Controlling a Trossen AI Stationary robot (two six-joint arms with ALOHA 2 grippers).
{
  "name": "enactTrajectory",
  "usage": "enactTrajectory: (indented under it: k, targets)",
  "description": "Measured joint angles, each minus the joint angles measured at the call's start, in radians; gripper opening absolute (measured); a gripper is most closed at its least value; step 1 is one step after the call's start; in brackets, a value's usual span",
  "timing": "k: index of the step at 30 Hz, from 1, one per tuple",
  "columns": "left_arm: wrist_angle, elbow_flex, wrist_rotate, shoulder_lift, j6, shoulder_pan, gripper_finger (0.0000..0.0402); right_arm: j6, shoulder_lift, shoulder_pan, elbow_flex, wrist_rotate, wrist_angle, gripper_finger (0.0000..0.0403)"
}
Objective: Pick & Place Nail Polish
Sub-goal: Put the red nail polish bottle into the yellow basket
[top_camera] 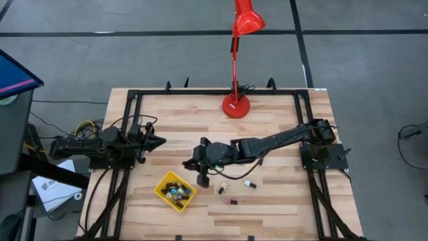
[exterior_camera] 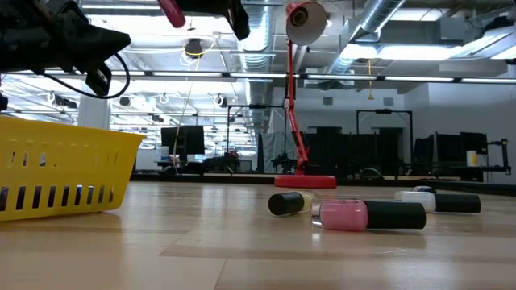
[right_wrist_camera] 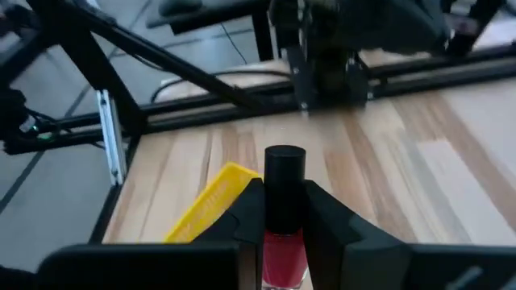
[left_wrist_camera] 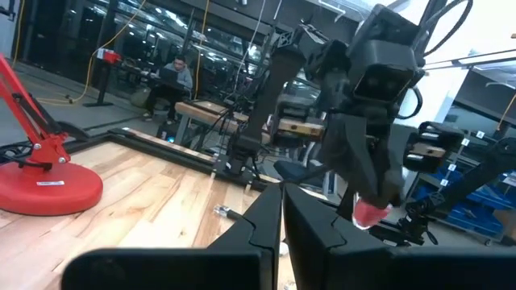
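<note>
My right gripper (top_camera: 202, 175) hangs above the table just off the far right corner of the yellow tray (top_camera: 175, 191). It is shut on a pink-red nail polish bottle with a black cap (right_wrist_camera: 284, 209). The bottle also shows in the low view (exterior_camera: 171, 11) and in the left wrist view (left_wrist_camera: 369, 212). Several bottles lie in the tray. Three more lie on their sides on the wood: a pink one (exterior_camera: 367, 215), a pale one (exterior_camera: 439, 201) and one with its dark cap end showing (exterior_camera: 288, 203). My left gripper (left_wrist_camera: 282, 221) waits shut at the table's left (top_camera: 157, 141). My right gripper pinches the bottle's black cap between its two fingers, one on each side. The black cap's top sticks out above the fingertips. The fingers point slanting down toward the table. The bottle hangs across them, lifted clear of the table.
A red desk lamp stands on its round base (top_camera: 235, 106) at the table's far middle. A black frame rail (top_camera: 221, 92) runs around the table. The three loose bottles (top_camera: 230, 200) lie right of the tray, toward the near edge. A person sits in the room beyond (left_wrist_camera: 179, 76).
</note>
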Motion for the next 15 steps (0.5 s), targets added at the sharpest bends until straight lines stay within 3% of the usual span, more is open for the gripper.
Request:
enactTrajectory:
  k: [6,15]
  targets:
    - [0.004,0.000,0.000,0.000,0.000,0.000,0.0013,-0.007,0.089,0.005,0.018,0.002,0.144,0.0044]
    - [0.022,0.000,0.000,0.000,0.000,0.000,0.0013,-0.034,0.282,0.039,0.207,-0.061,0.136,0.0044]
